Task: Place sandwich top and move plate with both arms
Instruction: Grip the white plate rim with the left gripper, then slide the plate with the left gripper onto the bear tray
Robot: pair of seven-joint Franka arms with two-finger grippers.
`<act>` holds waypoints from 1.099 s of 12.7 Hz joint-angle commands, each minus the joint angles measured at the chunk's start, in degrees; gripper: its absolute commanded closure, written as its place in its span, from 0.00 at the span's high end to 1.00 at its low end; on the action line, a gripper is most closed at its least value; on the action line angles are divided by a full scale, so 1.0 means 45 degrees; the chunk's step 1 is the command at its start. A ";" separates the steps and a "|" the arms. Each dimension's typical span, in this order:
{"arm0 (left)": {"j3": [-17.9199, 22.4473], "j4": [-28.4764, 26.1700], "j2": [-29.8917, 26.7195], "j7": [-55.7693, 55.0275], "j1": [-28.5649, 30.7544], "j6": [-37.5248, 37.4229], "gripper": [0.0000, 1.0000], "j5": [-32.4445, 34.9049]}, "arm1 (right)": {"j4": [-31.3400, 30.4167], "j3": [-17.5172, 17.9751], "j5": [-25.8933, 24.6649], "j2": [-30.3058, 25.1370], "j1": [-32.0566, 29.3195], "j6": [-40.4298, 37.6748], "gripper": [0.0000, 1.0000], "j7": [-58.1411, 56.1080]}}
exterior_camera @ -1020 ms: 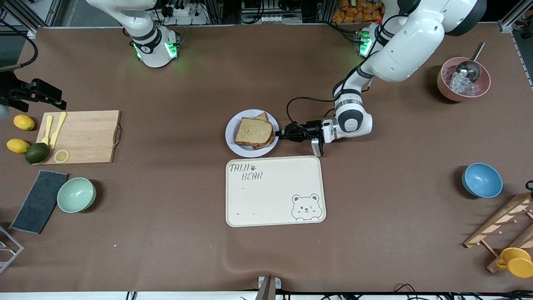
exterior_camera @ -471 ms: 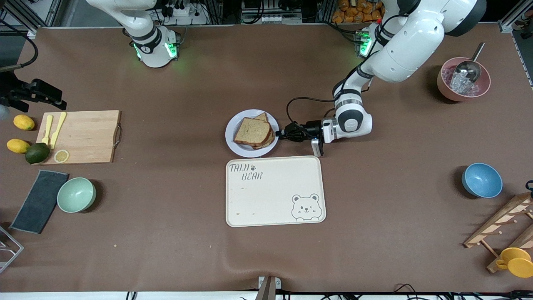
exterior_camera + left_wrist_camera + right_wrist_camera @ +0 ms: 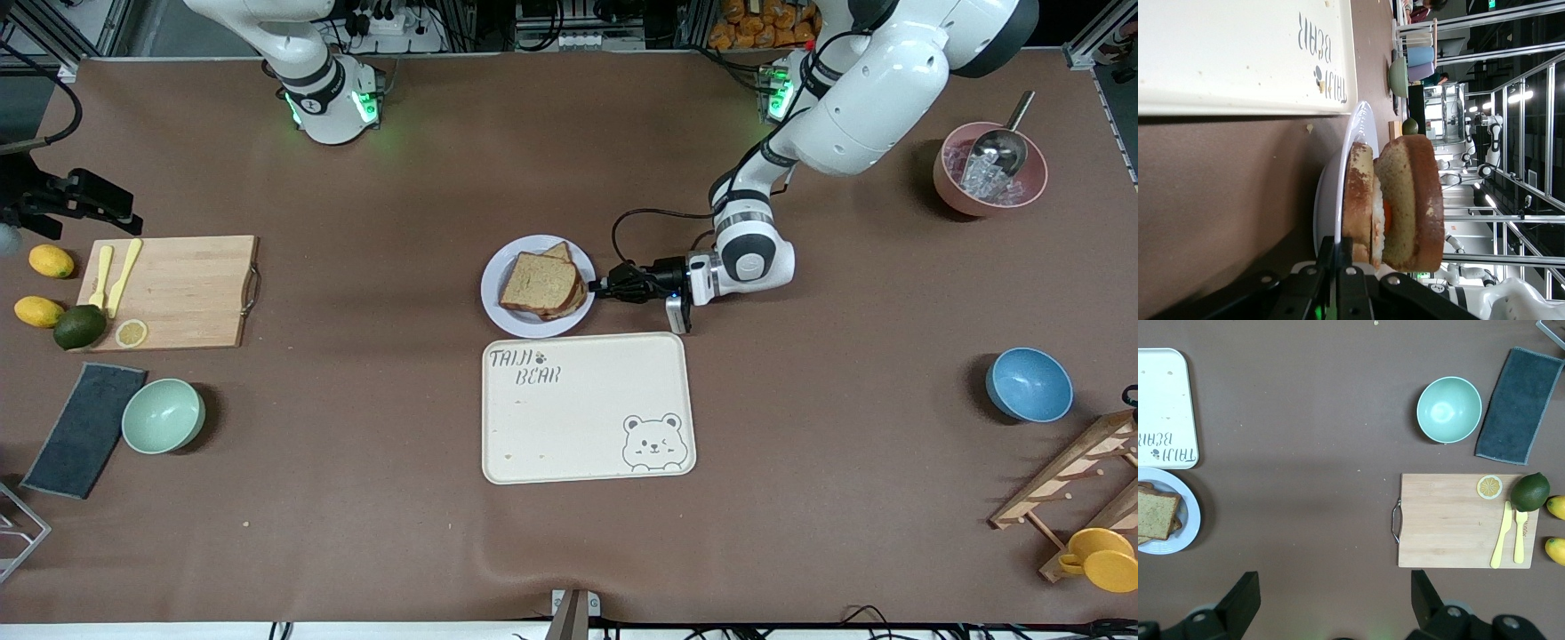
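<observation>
My left gripper (image 3: 597, 289) has its fingers (image 3: 1338, 280) clenched on the rim of the plate (image 3: 494, 300), at the edge toward the left arm's end of the table. In the left wrist view the black finger links pinch the thin pale rim right where the sandwich's lower slice overhangs it.

I take that plate as my landmark. On it sits the sandwich top (image 3: 540, 282), a light-brown slice with a darker crust, lying on the stack; the left wrist view shows white and orange filling between it and the lower slice. A corner of another slice peeks out on the side of the stack away from the front camera.

Just beside the plate, nearer to the front camera, lies the cream tray (image 3: 587, 407) with its bear drawing; plate and tray are close but not overlapping.

My right gripper (image 3: 1331, 603) hangs high over the bare table between the plate and the wooden cutting board (image 3: 187, 289), fingers spread wide and holding nothing. That arm waits.

Well apart from the plate, toward the right arm's end, the board carries a lemon slice (image 3: 131, 333) and yellow cutlery (image 3: 116, 276), with a green bowl (image 3: 164, 415) and grey cloth (image 3: 84, 429) nearer to the front camera. Toward the left arm's end stand a blue bowl (image 3: 1029, 384) and a pink bowl (image 3: 989, 171) with a scoop.
</observation>
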 commanded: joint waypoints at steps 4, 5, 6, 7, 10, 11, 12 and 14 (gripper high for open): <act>-0.1849 -0.0136 0.0641 0.0936 0.2025 0.0348 0.00 -0.0524 | -0.0174 0.0015 0.0008 -0.0127 -0.0034 0.0117 1.00 -0.0093; -0.1850 -0.0311 0.0428 0.0936 0.2046 0.0348 0.00 -0.0524 | -0.0193 0.0015 0.0008 -0.0127 -0.0053 0.0117 1.00 -0.0093; -0.1869 -0.0487 0.0213 0.0897 0.2124 0.0367 0.00 -0.0524 | -0.0174 0.0015 0.0008 -0.0127 -0.0034 0.0117 1.00 -0.0093; -0.1888 -0.0663 0.0076 0.0897 0.2260 0.0367 0.00 -0.0524 | -0.0193 0.0015 0.0008 -0.0127 -0.0034 0.0117 1.00 -0.0093; -0.2453 -0.0917 -0.0684 -0.0017 0.2729 0.0367 0.00 -0.0524 | -0.0193 0.0015 0.0008 -0.0127 -0.0034 0.0117 1.00 -0.0093; -0.2455 -0.1015 -0.1094 -0.0485 0.2730 0.0367 0.00 -0.0524 | -0.0174 0.0015 0.0008 -0.0127 -0.0034 0.0117 1.00 -0.0074; -0.2455 -0.1190 -0.1562 -0.0992 0.2730 0.0387 0.00 -0.0524 | -0.0174 0.0015 0.0008 -0.0127 -0.0034 0.0117 1.00 -0.0093; -0.2455 -0.1270 -0.2228 -0.1755 0.2749 0.0387 0.00 -0.0524 | -0.0174 0.0015 0.0008 -0.0127 -0.0034 0.0136 1.00 -0.0093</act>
